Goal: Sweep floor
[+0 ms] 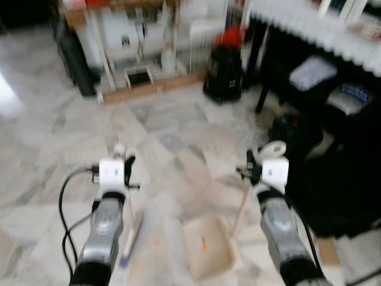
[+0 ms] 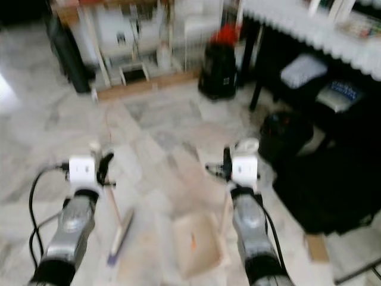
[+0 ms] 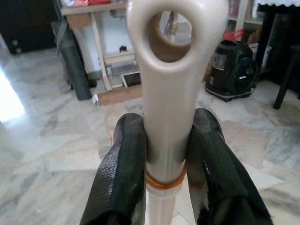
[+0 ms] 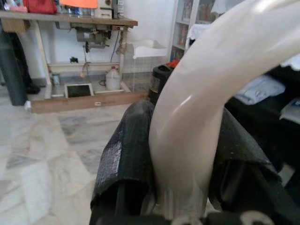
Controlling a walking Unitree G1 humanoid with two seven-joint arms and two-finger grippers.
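My left gripper (image 1: 124,165) is shut on the top of a beige broom handle (image 3: 168,108), which ends in a hanging loop. The broom head (image 1: 132,233) rests on the marble floor just below that arm. My right gripper (image 1: 255,168) is shut on the curved cream handle (image 4: 197,112) of a beige dustpan (image 1: 205,245). The pan sits flat on the floor between my two arms, and a small orange scrap (image 1: 203,243) lies in it. Both head views are blurred.
A black vacuum with a red top (image 1: 225,71) stands ahead. A wooden sewing table (image 1: 137,53) and a dark upright roll (image 1: 74,56) are at the back. On the right stands a black table with a white lace cloth (image 1: 315,30), with dark bags (image 1: 333,185) beneath it.
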